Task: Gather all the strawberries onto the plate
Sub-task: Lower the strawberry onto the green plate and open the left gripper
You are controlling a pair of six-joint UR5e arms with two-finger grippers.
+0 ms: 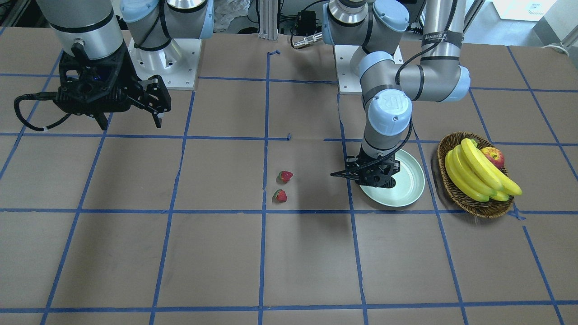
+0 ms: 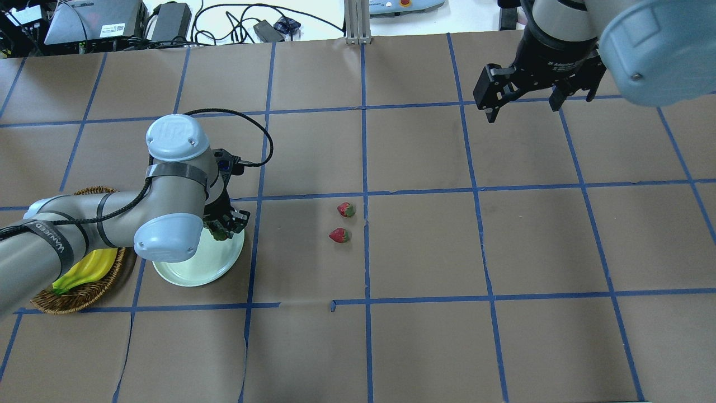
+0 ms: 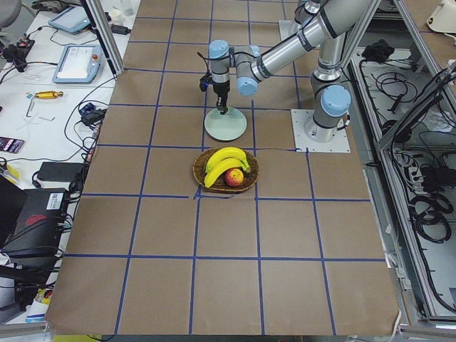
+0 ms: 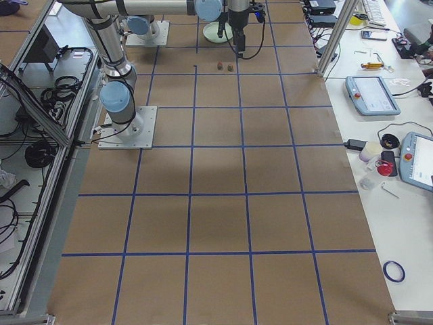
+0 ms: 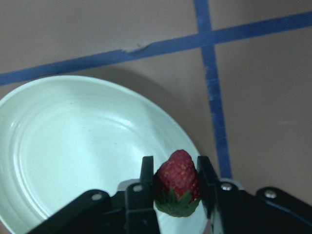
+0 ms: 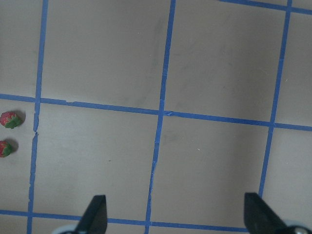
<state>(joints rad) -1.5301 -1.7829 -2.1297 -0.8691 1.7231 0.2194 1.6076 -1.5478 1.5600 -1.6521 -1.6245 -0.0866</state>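
My left gripper [image 5: 175,180] is shut on a strawberry [image 5: 177,181] and holds it just above the near rim of the pale mint-green plate [image 5: 73,146]. The same gripper [image 2: 224,228] hangs over the plate [image 2: 190,271] in the overhead view, and over the plate [image 1: 408,192] in the front view. Two more strawberries [image 2: 346,210] [image 2: 339,235] lie side by side on the table near its middle; they also show in the front view [image 1: 285,176] [image 1: 280,196] and in the right wrist view [image 6: 9,119] [image 6: 6,148]. My right gripper [image 2: 523,103] is open and empty, high above the table's far right.
A brown wicker basket [image 1: 456,192] with bananas [image 1: 476,174] and a red-yellow apple [image 1: 493,156] stands right beside the plate. Blue tape lines grid the brown table cover [image 2: 425,246]. The arm bases [image 1: 162,63] stand at the robot's edge.
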